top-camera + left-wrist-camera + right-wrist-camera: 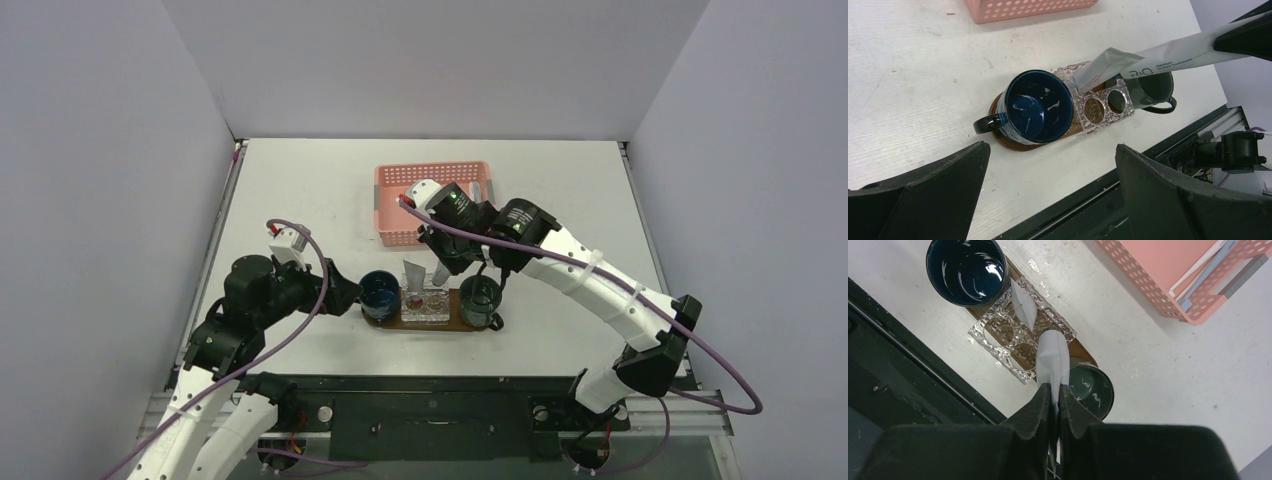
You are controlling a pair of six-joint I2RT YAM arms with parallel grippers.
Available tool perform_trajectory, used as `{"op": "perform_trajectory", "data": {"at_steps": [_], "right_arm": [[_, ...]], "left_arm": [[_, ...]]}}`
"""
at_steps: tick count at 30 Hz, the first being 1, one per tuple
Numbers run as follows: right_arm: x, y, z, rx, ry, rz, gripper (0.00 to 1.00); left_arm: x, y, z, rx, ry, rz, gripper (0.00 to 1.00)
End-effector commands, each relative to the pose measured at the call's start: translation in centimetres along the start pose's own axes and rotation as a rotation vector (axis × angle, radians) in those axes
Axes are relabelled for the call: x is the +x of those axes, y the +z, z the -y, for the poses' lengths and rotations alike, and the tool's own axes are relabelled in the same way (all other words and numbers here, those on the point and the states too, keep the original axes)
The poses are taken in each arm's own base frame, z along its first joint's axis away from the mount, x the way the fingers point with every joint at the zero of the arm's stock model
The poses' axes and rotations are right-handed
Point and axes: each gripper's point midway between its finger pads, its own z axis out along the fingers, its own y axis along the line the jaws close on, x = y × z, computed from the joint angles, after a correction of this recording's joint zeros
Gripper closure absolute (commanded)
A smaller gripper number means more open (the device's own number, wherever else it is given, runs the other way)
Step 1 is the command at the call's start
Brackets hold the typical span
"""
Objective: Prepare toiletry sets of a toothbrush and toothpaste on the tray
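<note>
The tray (452, 323) is a dark brown oval board with a blue mug (381, 292), a clear holder (425, 306) and a dark green mug (480, 298) on it. One grey toothpaste tube (1024, 305) stands tilted in the holder. My right gripper (1055, 387) is shut on a second pale toothpaste tube (1053, 357), whose lower end reaches the holder's corner beside the green mug. My left gripper (1052, 150) stands wide open and holds nothing, just left of the blue mug (1038, 107). Long thin packets (1205, 265), possibly toothbrushes, lie in the pink basket.
The pink perforated basket (432, 195) sits behind the tray, partly hidden by the right arm. The black frame at the table's near edge (1158, 150) runs close in front of the tray. Walls close in the table on the left, back and right.
</note>
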Motion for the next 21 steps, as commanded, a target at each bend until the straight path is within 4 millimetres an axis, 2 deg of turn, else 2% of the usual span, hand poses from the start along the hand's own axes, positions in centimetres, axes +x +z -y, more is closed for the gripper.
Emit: {"op": "perform_trajectory", "data": {"at_steps": [1,21], "right_arm": [[-2.1,-0.6,-0.3,-0.011,-0.005,0.067,1.0],[-2.2,1.7,-0.8,-0.025,-0.016,0.037,1.0]], "left_arm": [[-0.6,-0.1,0.4,0.014,0.02,0.027,0.04],[-0.6,-0.2,0.5,0.018,0.023,0.03,0.04]]}}
